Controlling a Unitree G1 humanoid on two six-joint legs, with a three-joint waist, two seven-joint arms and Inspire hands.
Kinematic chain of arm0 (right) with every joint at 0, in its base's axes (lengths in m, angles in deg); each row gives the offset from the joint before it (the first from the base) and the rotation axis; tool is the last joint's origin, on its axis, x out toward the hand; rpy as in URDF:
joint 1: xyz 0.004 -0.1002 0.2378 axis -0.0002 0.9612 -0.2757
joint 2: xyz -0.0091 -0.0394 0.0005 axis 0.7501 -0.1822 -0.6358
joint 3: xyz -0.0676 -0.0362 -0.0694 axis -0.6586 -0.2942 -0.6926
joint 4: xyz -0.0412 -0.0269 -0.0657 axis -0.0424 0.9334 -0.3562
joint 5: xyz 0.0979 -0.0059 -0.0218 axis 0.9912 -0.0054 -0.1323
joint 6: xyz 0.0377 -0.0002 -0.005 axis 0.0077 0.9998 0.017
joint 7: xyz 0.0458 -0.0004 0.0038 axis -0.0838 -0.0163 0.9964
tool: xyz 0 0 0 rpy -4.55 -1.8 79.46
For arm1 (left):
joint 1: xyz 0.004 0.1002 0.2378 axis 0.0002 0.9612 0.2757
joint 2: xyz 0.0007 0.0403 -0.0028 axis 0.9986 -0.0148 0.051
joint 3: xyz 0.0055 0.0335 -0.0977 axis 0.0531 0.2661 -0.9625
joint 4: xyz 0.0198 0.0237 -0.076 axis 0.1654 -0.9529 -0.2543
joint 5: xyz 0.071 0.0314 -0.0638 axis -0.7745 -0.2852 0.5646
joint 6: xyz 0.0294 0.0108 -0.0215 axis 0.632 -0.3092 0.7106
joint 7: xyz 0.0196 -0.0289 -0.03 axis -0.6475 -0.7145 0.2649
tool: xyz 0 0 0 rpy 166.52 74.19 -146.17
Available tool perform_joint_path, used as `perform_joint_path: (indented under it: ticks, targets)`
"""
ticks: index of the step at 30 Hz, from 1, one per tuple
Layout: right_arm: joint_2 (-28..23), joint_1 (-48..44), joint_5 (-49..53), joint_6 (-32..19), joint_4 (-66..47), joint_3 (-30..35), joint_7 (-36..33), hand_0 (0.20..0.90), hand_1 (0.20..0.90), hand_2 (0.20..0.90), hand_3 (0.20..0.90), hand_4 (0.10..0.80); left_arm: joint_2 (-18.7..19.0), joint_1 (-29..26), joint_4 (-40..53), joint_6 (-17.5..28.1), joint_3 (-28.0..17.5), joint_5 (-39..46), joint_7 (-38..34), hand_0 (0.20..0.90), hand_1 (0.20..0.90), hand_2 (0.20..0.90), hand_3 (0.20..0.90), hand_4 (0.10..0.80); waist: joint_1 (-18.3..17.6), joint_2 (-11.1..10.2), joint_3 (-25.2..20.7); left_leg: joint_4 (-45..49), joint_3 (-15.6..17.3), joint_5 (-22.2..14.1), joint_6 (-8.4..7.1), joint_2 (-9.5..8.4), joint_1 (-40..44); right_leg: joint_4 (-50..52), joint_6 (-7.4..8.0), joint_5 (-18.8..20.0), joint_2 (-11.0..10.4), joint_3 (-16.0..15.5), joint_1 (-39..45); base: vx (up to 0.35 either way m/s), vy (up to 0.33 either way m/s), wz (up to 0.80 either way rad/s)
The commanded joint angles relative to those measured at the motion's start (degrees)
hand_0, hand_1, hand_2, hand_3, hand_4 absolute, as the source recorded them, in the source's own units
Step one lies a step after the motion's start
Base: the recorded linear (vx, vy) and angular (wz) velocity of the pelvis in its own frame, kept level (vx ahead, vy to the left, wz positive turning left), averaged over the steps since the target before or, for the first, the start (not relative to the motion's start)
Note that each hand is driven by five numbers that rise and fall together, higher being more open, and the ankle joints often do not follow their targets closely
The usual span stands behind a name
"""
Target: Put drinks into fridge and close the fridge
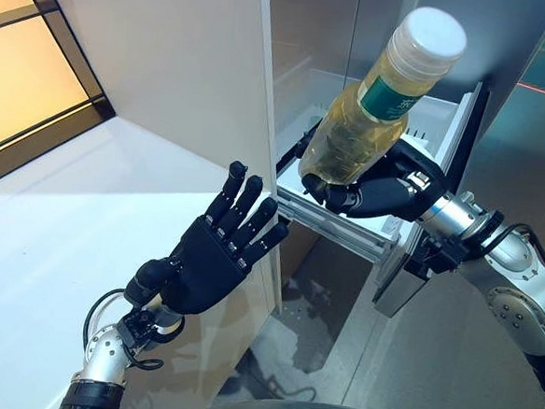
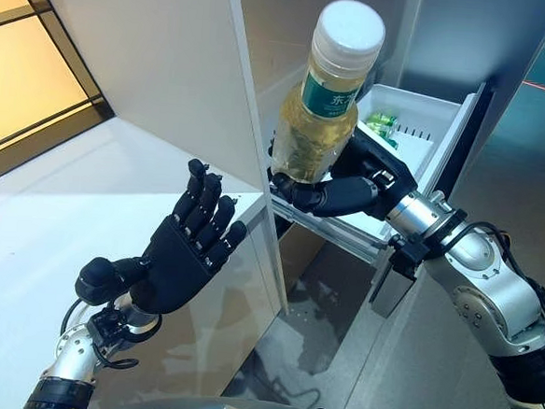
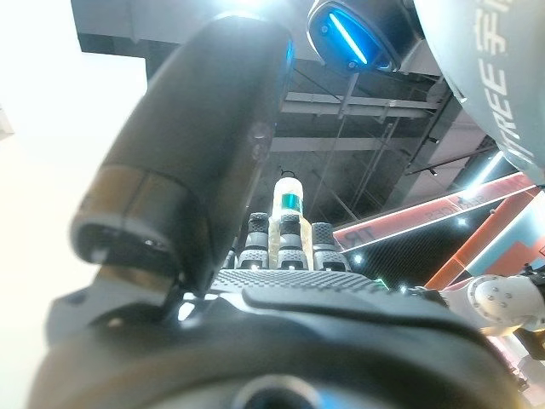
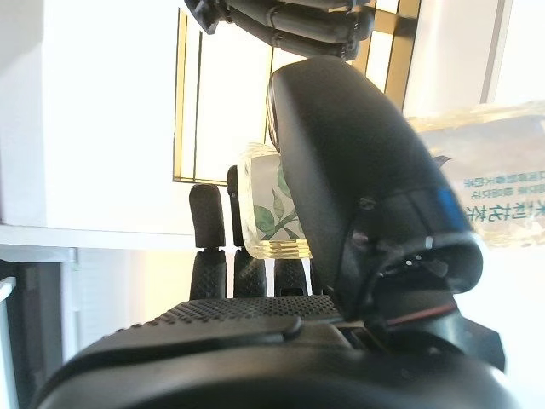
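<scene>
A clear bottle of yellow drink [image 1: 367, 127] with a white cap and a green label stands upright in my right hand [image 1: 386, 189], whose fingers and thumb curl round its base. It is held in front of the open fridge [image 1: 359, 42], above the white pulled-out drawer [image 2: 418, 130]. The right wrist view shows the bottle [image 4: 264, 213] behind my thumb. My left hand [image 1: 217, 257] is raised with straight fingers beside the edge of the white side panel next to the fridge, holding nothing. The bottle [image 3: 288, 200] also shows past the left hand's fingers.
The white side panel [image 2: 143, 55] stands between my two hands. A green item [image 2: 381, 123] lies in the open drawer. A lit window [image 1: 21, 56] is at the far left. Grey floor [image 1: 430, 365] lies below the fridge.
</scene>
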Motion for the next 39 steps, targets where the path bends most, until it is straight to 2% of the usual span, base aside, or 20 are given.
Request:
perform_joint_path:
  ticks: [1,6,11,13,15,19,20,21,22,24,25,26,27,29,32,34,36,37,39]
  targets:
    - [4.39,-8.38,6.83,-8.87,-2.65,14.23,0.33,0.3,0.3,0.3,0.2,0.1,-4.74,10.75,-30.26,-4.38,7.12,-3.74,5.36,0.9,0.9,0.9,0.9,0.8,-0.78,-6.92,-1.71,0.35,-2.45,-4.53,0.36,-2.38,-2.42,0.63,4.56,1.83,-0.6,-0.1,-3.2,0.012,0.005,-0.13]
    - [4.64,-7.13,6.51,-8.62,-2.79,15.33,0.56,0.3,0.3,0.3,0.2,0.1,-5.69,11.05,-35.11,-7.68,5.96,-9.11,4.04,0.9,0.9,0.9,0.9,0.8,-1.14,-7.19,-1.5,0.35,-2.07,-4.57,0.39,-2.44,-2.51,0.66,4.77,2.11,-0.4,0.46,-3.51,-0.014,0.001,-0.12]
    - [3.62,-6.62,6.89,-8.56,-2.36,15.86,0.3,0.3,0.3,0.3,0.2,0.1,-5.2,11.43,-35.82,-9.8,6.16,-13.64,8.45,0.9,0.9,0.9,0.9,0.8,-1.28,-7.1,-1.36,0.35,-1.88,-4.49,0.52,-2.59,-2.72,0.74,4.85,2.22,-0.24,0.86,-3.89,-0.009,0.007,-0.03]
    - [3.37,-6.6,7.04,-8.74,-2.25,15.82,0.14,0.3,0.3,0.3,0.2,0.1,-4.72,11.64,-35.06,-9.42,6.42,-14.76,10.22,0.9,0.9,0.9,0.9,0.8,-1.24,-7.02,-1.25,0.35,-1.8,-4.44,0.54,-2.61,-2.75,0.79,4.85,2.22,-0.22,0.9,-3.94,-0.005,0.007,-0.07]
    - [2.72,-6.49,7.68,-9.05,-2.52,15.77,-0.48,0.3,0.3,0.3,0.2,0.1,-3.94,11.77,-32.28,-7.13,7.37,-15.49,14.01,0.9,0.9,0.9,0.9,0.8,-1.21,-6.89,-1.11,0.35,-1.88,-4.48,0.63,-2.7,-2.8,0.75,4.78,2.22,-0.12,1.01,-3.96,-0.005,0.008,-0.09]
    - [2.84,-7.39,7.69,-8.68,-2.91,14.93,-1.37,0.3,0.3,0.3,0.2,0.1,-1.8,11.07,-25.64,-3.7,9.61,-13.48,14.93,0.9,0.9,0.9,0.9,0.8,-1.35,-6.49,-0.91,0.35,-1.79,-4.47,0.65,-2.72,-2.86,0.73,4.69,2.22,-0.21,0.9,-3.99,-0.002,0.004,-0.02]
    - [2.81,-7.69,7.82,-8.5,-3.04,14.7,-1.67,0.3,0.3,0.3,0.2,0.1,-1.09,10.85,-23.41,-0.29,10.46,-13.72,14.18,0.9,0.9,0.9,0.9,0.8,-1.42,-6.33,-0.91,0.35,-1.8,-4.46,0.64,-2.71,-2.89,0.77,4.67,2.18,-0.23,0.85,-4.03,0.0,0.0,0.0]
    - [2.66,-7.93,8.14,-8.46,-3.01,14.45,-1.82,0.3,0.3,0.3,0.2,0.1,-0.31,10.63,-21.09,5.19,11.59,-14.19,12.76,0.9,0.9,0.9,0.9,0.8,-1.5,-6.19,-0.87,0.35,-1.83,-4.42,0.65,-2.71,-2.9,0.82,4.62,2.14,-0.24,0.8,-4.06,0.0,0.0,0.0]
    - [2.57,-8.0,8.22,-8.57,-2.95,14.24,-1.87,0.3,0.3,0.3,0.2,0.1,0.09,10.53,-19.79,6.95,12.25,-14.15,11.85,0.9,0.9,0.9,0.9,0.8,-1.53,-6.08,-0.84,0.35,-1.87,-4.41,0.65,-2.71,-2.87,0.86,4.59,2.12,-0.24,0.79,-4.04,0.0,0.0,0.0]
    - [2.34,-7.94,8.72,-9.13,-2.79,13.49,-1.8,0.3,0.3,0.3,0.2,0.1,2.33,9.4,-15.22,20.66,13.45,-12.38,1.79,0.9,0.9,0.9,0.9,0.8,-1.66,-5.72,-0.89,0.35,-1.93,-4.37,0.7,-2.71,-2.82,0.9,4.52,2.03,-0.27,0.65,-4.0,0.0,0.0,0.0]
    - [2.26,-7.71,8.74,-9.27,-2.94,13.43,-1.92,0.3,0.3,0.3,0.2,0.1,3.09,8.66,-13.25,24.01,13.34,-13.98,-1.32,0.9,0.9,0.9,0.9,0.8,-1.6,-5.61,-0.91,0.35,-1.98,-4.35,0.73,-2.7,-2.79,0.91,4.48,1.98,-0.32,0.42,-3.93,0.0,0.0,0.0]
    - [2.45,-7.56,8.67,-9.14,-3.13,13.42,-2.08,0.3,0.3,0.3,0.2,0.1,4.06,8.08,-11.43,30.25,13.08,-15.57,-5.13,0.9,0.9,0.9,0.9,0.8,-1.55,-5.5,-0.99,0.35,-2.06,-4.24,0.72,-2.67,-2.78,0.93,4.42,1.94,-0.36,0.21,-3.88,0.0,0.0,0.0]
    - [2.58,-7.5,8.67,-9.0,-3.19,13.46,-2.07,0.3,0.3,0.3,0.2,0.1,4.48,7.9,-10.77,32.54,13.03,-15.86,-6.98,0.9,0.9,0.9,0.9,0.8,-1.52,-5.48,-1.03,0.35,-2.09,-4.19,0.71,-2.66,-2.78,0.94,4.39,1.92,-0.37,0.14,-3.86,0.0,0.0,0.0]
    - [3.29,-6.8,7.71,-9.05,-3.03,13.83,-2.3,0.3,0.3,0.3,0.2,0.1,7.73,5.84,-4.35,38.45,11.33,-17.85,-17.88,0.9,0.9,0.9,0.9,0.8,-0.87,-5.36,-1.28,0.35,-2.57,-3.4,0.63,-2.73,-3.38,0.99,4.27,2.23,-0.48,-0.56,-4.22,-0.009,-0.016,0.0]
    - [4.63,-6.25,6.06,-8.51,-3.67,14.01,-3.7,0.3,0.3,0.3,0.2,0.1,9.21,3.18,2.59,37.26,11.96,-22.86,-22.22,0.9,0.9,0.9,0.9,0.8,-0.21,-5.47,-1.42,0.35,-3.57,-3.32,0.81,-2.82,-3.48,0.87,4.18,2.04,-0.77,-1.87,-3.89,0.005,-0.045,0.08]
    - [5.67,-7.05,4.53,-8.85,-2.42,13.22,-3.71,0.3,0.3,0.3,0.2,0.1,10.09,1.66,5.6,36.05,15.09,-25.18,-21.29,0.9,0.9,0.9,0.9,0.8,-0.06,-5.55,-1.57,0.35,-4.08,-3.32,0.86,-2.85,-3.51,0.82,4.16,2.04,-0.78,-2.57,-3.82,0.007,-0.049,0.18]
    - [6.25,-7.79,3.61,-9.81,-1.03,12.07,-3.17,0.3,0.3,0.3,0.2,0.1,10.4,1.16,6.66,32.95,17.69,-25.52,-19.57,0.9,0.9,0.9,0.9,0.8,-0.18,-5.43,-1.46,0.35,-4.08,-3.35,0.82,-2.8,-3.35,0.98,4.21,1.99,-0.76,-2.79,-3.78,0.005,-0.021,0.16]
    - [6.24,-7.81,3.61,-9.82,-1.01,12.05,-3.17,0.3,0.3,0.3,0.2,0.1,10.4,1.17,6.68,32.92,17.68,-25.51,-19.59,0.9,0.9,0.9,0.9,0.8,-0.18,-5.43,-1.45,0.35,-4.08,-3.35,0.82,-2.8,-3.34,0.98,4.21,1.99,-0.76,-2.79,-3.76,0.01,-0.007,0.15]
    - [6.02,-8.81,3.67,-10.03,-0.78,10.25,-3.33,0.3,0.3,0.3,0.2,0.1,10.73,0.72,6.65,27.43,20.37,-23.52,-19.48,0.9,0.9,0.9,0.9,0.8,-0.7,-5.23,-1.35,0.35,-3.94,-3.46,0.89,-2.83,-2.92,1.1,4.18,1.87,-0.65,-2.61,-3.58,0.025,0.007,0.1]
